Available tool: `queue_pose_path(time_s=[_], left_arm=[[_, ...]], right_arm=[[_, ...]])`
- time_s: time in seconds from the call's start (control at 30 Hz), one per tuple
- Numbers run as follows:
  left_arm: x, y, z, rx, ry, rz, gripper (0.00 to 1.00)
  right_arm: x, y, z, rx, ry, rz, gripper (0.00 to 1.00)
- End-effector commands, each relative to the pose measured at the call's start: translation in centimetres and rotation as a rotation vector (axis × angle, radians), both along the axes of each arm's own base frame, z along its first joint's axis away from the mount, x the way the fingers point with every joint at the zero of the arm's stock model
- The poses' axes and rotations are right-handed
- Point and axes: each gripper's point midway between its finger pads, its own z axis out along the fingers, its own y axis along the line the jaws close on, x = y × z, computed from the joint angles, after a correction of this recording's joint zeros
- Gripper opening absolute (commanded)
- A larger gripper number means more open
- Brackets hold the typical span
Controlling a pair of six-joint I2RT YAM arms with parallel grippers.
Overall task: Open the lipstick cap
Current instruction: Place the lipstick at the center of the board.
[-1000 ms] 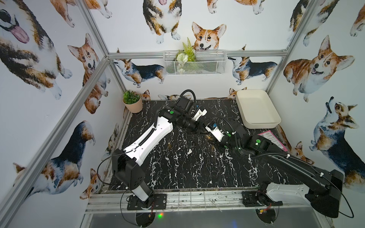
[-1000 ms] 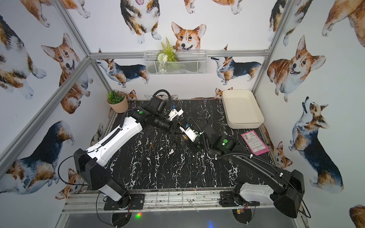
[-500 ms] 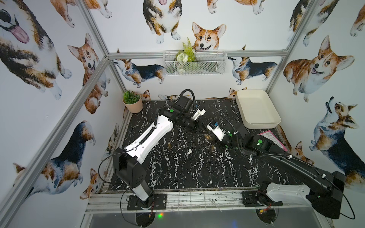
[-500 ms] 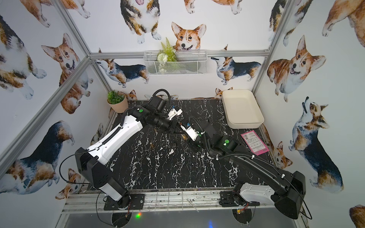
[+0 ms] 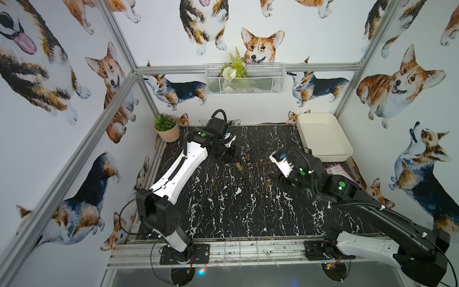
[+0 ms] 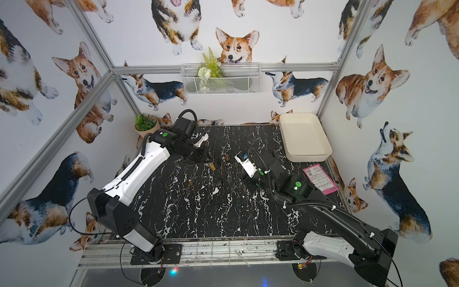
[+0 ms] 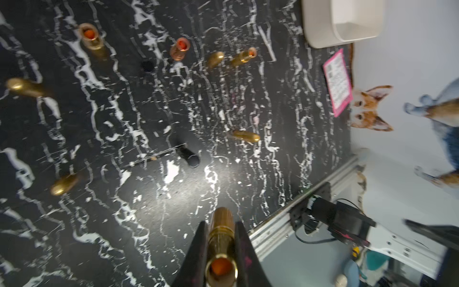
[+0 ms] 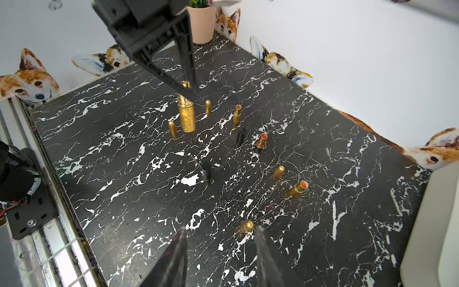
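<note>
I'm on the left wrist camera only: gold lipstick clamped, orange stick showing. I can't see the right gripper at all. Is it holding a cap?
Observer: No. The right gripper has its jaws open and grips nothing.
Operator: Then where is the cap?
Observer: A gold cap sits on the table right at the tips of those open jaws, not clamped.
Operator: How does my grip look from outside?
Observer: In the right wrist view the left gripper pinches the gold lipstick by its smooth upper part. The textured base hangs below the jaws.
</note>
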Motion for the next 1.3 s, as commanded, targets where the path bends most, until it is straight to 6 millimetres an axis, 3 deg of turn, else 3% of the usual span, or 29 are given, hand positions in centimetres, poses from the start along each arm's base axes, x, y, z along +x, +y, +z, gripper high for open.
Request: queue_pose_path(time_s=[0.0, 0.2, 0.37, 0.73, 1.27], left_arm=[[0.8, 2.6, -2.4, 0.155, -0.01, 0.043, 0.16], [2.8, 5.3, -5.6, 0.313, -0.08, 0.131, 0.15], [3.7, 5.8, -9.5, 0.384, -0.061, 0.148, 0.14], [5.7, 6.7, -13.6, 0.422, -0.144, 0.239, 0.14], [6.4, 6.6, -16.2, 0.393, -0.204, 0.3, 0.16]], right_arm=[[0.4, -0.5, 0.2, -0.01, -0.032, -0.024, 0.48], [0.6, -0.4, -0.3, -0.034, -0.016, -0.033, 0.48], [0.6, -0.6, -0.7, -0.034, -0.007, -0.041, 0.49], [0.6, -0.9, -1.4, -0.049, 0.006, -0.056, 0.49], [0.4, -0.8, -2.1, -0.044, 0.036, -0.057, 0.49]])
